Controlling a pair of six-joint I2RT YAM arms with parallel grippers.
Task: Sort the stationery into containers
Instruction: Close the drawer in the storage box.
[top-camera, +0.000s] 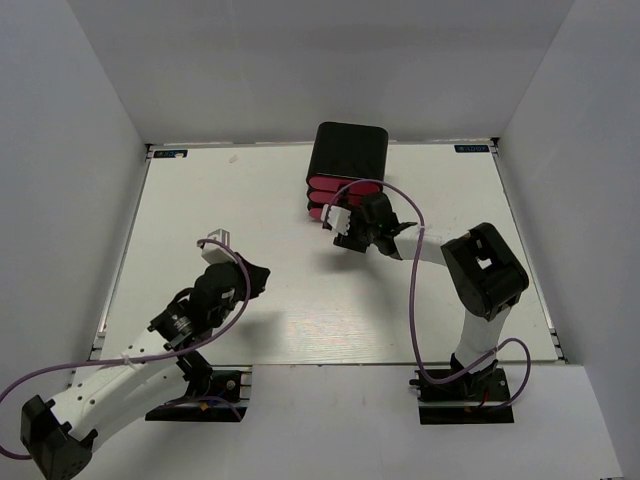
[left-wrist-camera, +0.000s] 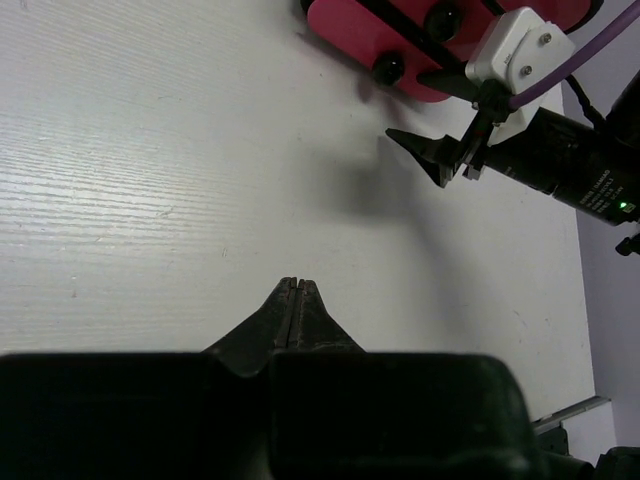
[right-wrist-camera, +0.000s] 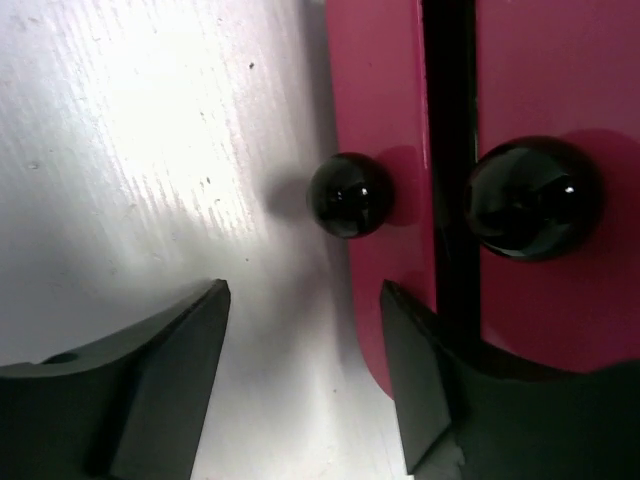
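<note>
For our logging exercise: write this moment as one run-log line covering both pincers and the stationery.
left pincer: shut, empty, over table | right pincer: open, facing bottom drawer knob, not gripping | stationery: none visible

The cabinet (top-camera: 350, 150) stands at the far middle of the table (top-camera: 230, 200), its stacked drawers (top-camera: 330, 197) facing the arms. The right gripper (right-wrist-camera: 305, 295) sits just before the lowest drawer, whose knob (right-wrist-camera: 350, 195) lies ahead of the gap between the fingers without touching them (the next drawer's knob is just above it). The left gripper (left-wrist-camera: 298, 285) hangs over the near left of the table, well apart from the cabinet, to the left of the right gripper.
</note>
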